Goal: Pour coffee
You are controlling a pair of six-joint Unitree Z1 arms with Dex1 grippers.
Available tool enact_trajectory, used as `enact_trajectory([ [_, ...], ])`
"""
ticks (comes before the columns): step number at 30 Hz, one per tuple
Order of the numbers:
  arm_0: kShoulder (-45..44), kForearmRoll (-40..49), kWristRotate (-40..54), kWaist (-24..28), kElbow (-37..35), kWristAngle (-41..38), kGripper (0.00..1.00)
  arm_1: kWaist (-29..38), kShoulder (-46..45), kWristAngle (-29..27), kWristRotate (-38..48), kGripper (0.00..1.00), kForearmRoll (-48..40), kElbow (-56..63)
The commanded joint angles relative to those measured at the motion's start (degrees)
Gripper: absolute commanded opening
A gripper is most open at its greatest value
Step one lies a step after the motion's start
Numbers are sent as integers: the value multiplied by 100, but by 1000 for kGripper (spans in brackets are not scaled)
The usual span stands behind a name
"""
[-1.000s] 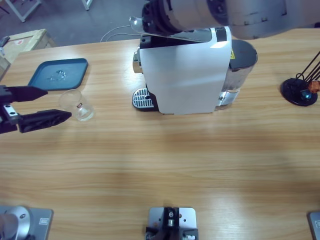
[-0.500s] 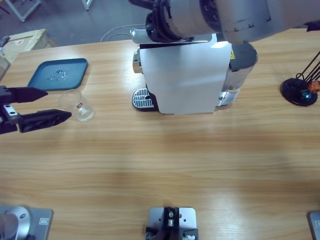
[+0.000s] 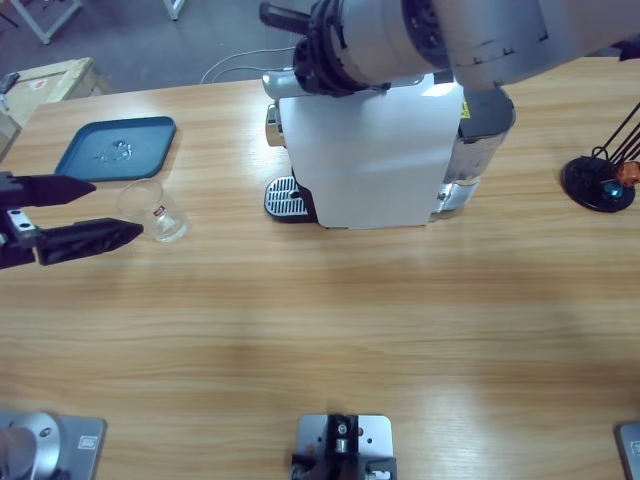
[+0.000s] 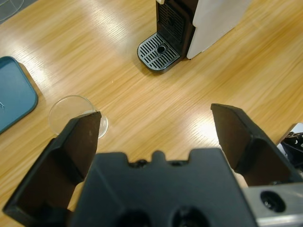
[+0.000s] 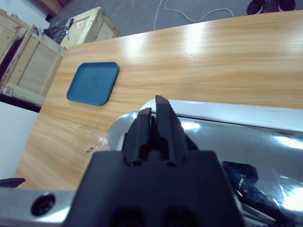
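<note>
While the right gripper [image 3: 285,17] sits narrow, jaws nearly together, over the coffee machine [image 3: 370,155] lid at top centre of the high view, the left gripper [image 3: 95,212] waits wide open at the left edge. The glass [image 3: 155,211] stands upright, mouth up, just right of the left jaws' tips — left arm is far nearer. No real long axis besides its vertical one. Drip grate [image 3: 284,197] lies further right of the glass, well apart, w/ the blue tray [image 3: 115,147] above-left. Likely next: close in on glass along that left-to-right line — my read only.
</note>
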Motion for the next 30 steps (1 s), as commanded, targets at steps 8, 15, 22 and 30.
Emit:
enact_trajectory([
  [8, -294, 205, -1811, -53, 394, 1614, 991, 192, -3211, 397, -2660, 1000, 1398, 1249],
  [15, 484, -183, -3106, -113, 1190, 1895, 991, 206, -5424, 300, -2660, 1000, 2129, 3494],
  [22, 1249, -2263, -2922, -334, 2174, 2408, 991, 206, -5721, 59, -2516, 1000, 2565, 3638],
  [30, 2525, -3316, -2669, -334, 2157, 3101, 991, 206, -5788, -34, -2513, 1000, 2822, 3643],
])
